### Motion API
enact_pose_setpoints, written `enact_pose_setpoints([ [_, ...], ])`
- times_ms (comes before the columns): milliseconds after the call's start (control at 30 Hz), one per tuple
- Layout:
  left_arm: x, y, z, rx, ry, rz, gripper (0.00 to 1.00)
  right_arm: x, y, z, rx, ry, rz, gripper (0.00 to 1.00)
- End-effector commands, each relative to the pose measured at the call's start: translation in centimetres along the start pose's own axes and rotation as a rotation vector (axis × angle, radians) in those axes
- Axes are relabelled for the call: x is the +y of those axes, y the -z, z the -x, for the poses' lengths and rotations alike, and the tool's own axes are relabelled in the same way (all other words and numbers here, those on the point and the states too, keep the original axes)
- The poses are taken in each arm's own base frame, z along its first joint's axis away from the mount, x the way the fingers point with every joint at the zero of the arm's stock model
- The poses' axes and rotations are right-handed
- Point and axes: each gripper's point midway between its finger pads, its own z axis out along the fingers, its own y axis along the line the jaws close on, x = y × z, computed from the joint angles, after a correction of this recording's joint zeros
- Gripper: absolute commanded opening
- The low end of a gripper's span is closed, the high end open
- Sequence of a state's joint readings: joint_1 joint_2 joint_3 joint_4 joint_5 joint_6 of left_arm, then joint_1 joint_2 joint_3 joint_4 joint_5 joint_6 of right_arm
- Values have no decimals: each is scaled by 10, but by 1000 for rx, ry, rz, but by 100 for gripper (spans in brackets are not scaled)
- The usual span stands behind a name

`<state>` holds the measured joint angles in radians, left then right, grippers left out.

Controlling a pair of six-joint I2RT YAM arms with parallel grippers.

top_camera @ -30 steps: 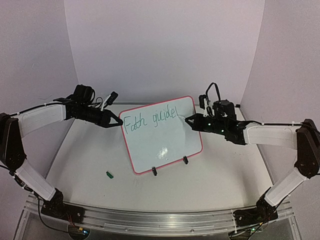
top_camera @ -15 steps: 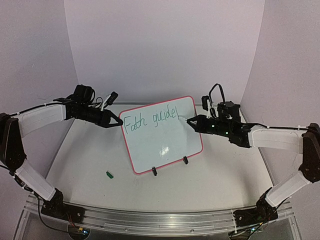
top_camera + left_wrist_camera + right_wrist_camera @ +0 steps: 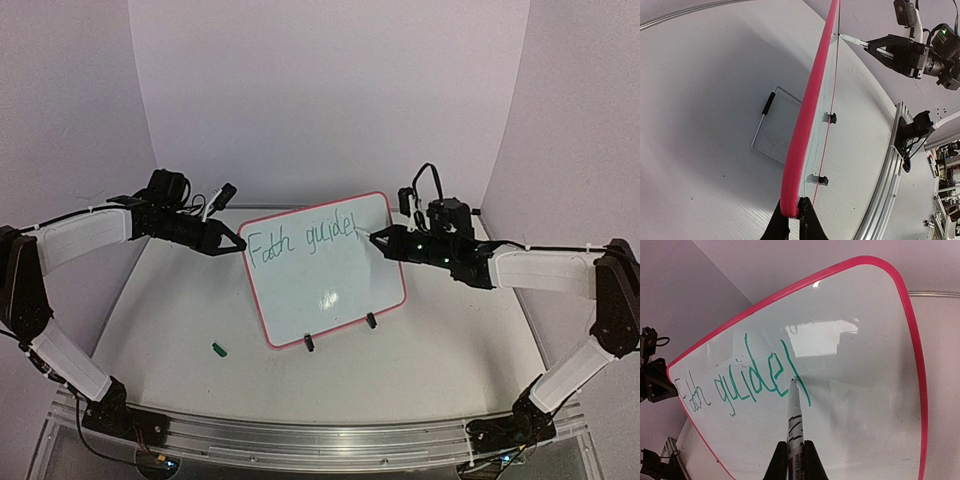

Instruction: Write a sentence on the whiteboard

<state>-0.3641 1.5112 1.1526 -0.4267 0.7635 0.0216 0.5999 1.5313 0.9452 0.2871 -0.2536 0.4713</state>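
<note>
**A:** What is the right pincer doing?

**B:** It is pinched tight on a marker. The nib touches the whiteboard at the very end of the green sentence. So far that reads roughly "Faith guide" plus one long stroke.

**A:** And the left pincer?

**B:** It is clamped on the whiteboard's pink rim, on the edge farthest from the marker. The whiteboard stands tilted back on its clip feet on the counter, between the two arms.

**A:** How should this stroke be done well?

**B:** I'd say the last letter of the top line is in hand. Press lightly and evenly, because the whiteboard leans and could rock on its feet. The left grip should brace against that push. Keep the curl small, as the rim on the marker's side is near. Then lift clear and start again on the bare white below the first word.

**A:** Is anything in the way?

**B:** Only a green cap on the counter, in front of the whiteboard and well apart from it.
</note>
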Motion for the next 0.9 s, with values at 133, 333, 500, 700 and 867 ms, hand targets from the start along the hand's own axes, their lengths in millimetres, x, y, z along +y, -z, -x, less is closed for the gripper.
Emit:
enact_pose_setpoints([
  [133,5,-24,-45,162,1,25,0,0,-3,24,-70,23,-27,0],
  [333,5,-24,-46,164,3,26,0,1,-8,29,-79,32,-28,0],
  [500,5,-24,-46,163,0,28,0,2,-11,34,-87,37,-30,0],
  [700,5,-23,-45,162,-2,29,0,-6,-9,35,-104,25,-70,0],
  [867,4,-23,-45,162,-4,30,0,-10,-5,35,-115,15,-90,0],
])
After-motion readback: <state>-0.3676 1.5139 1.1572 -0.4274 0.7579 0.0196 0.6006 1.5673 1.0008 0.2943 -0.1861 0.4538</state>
